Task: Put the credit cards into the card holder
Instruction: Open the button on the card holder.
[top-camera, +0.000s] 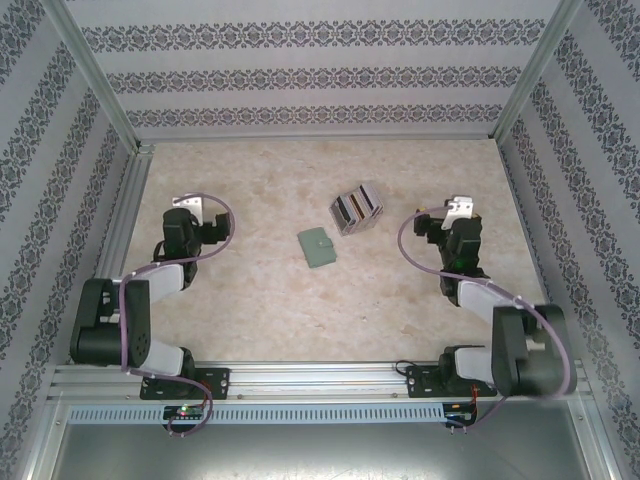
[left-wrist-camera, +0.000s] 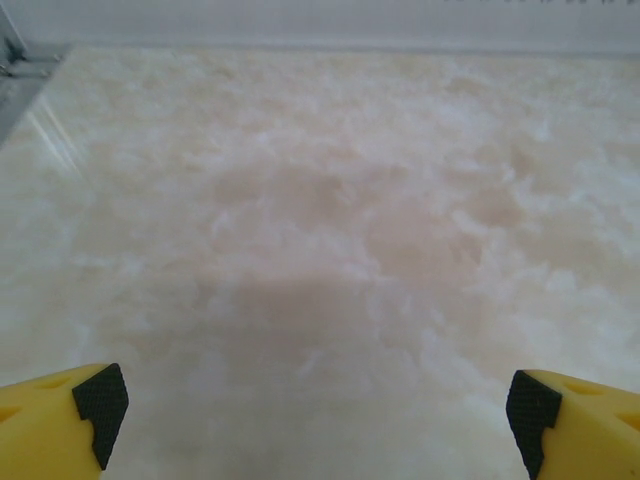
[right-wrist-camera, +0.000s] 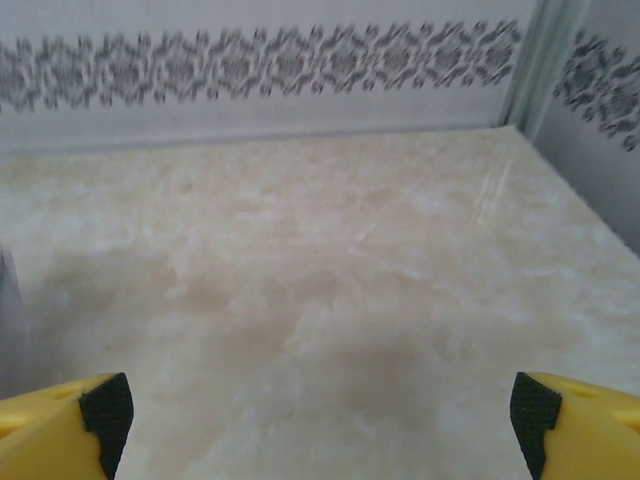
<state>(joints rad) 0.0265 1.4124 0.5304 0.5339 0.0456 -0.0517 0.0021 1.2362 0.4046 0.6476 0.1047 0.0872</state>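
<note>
The left hand (left-wrist-camera: 315, 415) and right hand (right-wrist-camera: 321, 418) hang wide open and empty over the bare counter (top-camera: 250, 300), one at each side. Between them, the green wallet (top-camera: 318, 246) lies flat and closed. Just beyond it, to its right, the cards (top-camera: 350, 211) stand in a grey rack (top-camera: 370, 198).

Your bench (top-camera: 260, 300) is a pale cream slab with a cloudy marbled pattern, glossy enough to catch streaks of light toward its left edge. Two things lie on it, both about midway between left and right and a little toward the far side. The green wallet (top-camera: 318, 247) lies flat and folded shut, turned slightly askew. Just beside it, to its far right, the grey slotted rack (top-camera: 356, 208) stands at a similar angle.
</note>
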